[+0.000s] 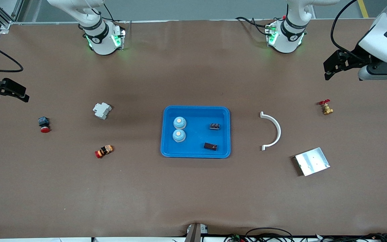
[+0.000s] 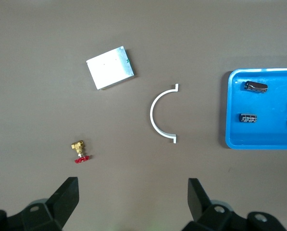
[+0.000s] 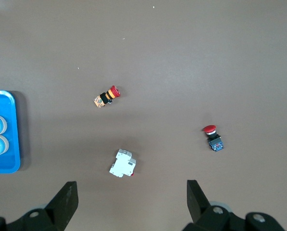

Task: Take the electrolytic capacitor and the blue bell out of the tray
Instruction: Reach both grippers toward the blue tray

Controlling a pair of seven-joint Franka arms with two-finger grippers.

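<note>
Since nothing is picked up yet, I think I am only at the start. My left gripper (image 1: 328, 69) hangs wide apart over the left arm's end of the table, and my right gripper (image 1: 24, 95) hangs wide apart over the right arm's end. Both hold nothing. The tray (image 1: 195, 110) sits in the middle, well away from both. Two bells (image 1: 179, 129) and two capacitors (image 1: 212, 136) still lie in it. Next, I guess one arm must reach over the tray and come down on one small thing.
</note>
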